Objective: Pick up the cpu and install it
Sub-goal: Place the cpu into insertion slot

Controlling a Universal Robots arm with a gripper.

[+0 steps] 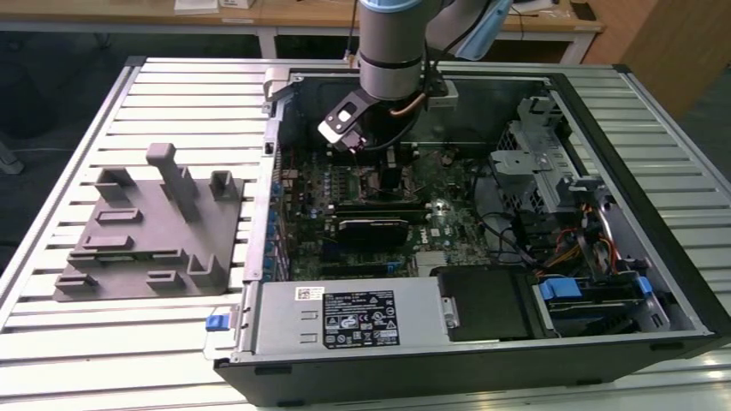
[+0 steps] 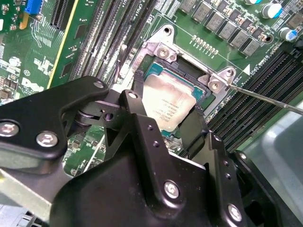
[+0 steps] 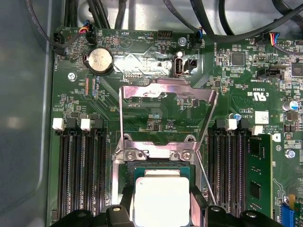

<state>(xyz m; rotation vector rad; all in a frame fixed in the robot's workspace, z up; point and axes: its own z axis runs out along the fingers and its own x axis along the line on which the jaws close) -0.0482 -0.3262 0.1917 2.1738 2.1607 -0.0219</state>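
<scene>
Cpu at the open socket, gripped and not yet locked in.
In the second wrist view the gripper (image 2: 166, 124) has its fingers (image 2: 138, 111) spread wide against two opposite edges of the cpu (image 2: 168, 97), which lies within the socket frame (image 2: 161, 49) on the motherboard (image 2: 85, 47). I cannot tell if it is fully seated. Pickup looks done. In the first wrist view the load plate (image 3: 165, 101) stands raised, so release and clamping remain.
</scene>
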